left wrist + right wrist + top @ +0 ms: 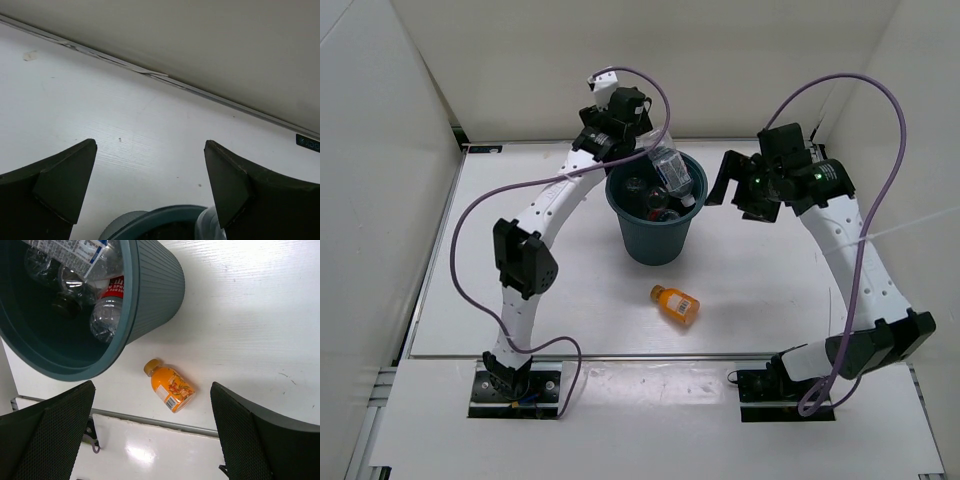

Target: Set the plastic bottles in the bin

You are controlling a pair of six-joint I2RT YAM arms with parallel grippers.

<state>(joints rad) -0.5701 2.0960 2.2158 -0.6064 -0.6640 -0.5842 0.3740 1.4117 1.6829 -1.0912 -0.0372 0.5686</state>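
A white, faintly grained worktop (pixel 770 290) is boxed in by a plain white back wall (pixel 720 60) and white side panels (pixel 380 200). A thin metal strip (pixel 650 357) runs along its near edge. A pale smudge (pixel 30 55) marks the surface near the back seam, and a small dark label (pixel 307 143) sits at the wall's foot.

left arm (pixel 535 230) stretched far forward, elbow bent, wrist pitched down at the end. left gripper (pixel 150 145): jaws spread wide, one finger at each side of the gap. right arm (pixel 850 260) arcs up and inward, wrist turned toward the left arm. right gripper (pixel 151 387): jaws fully apart too. Grippers well apart from each other.
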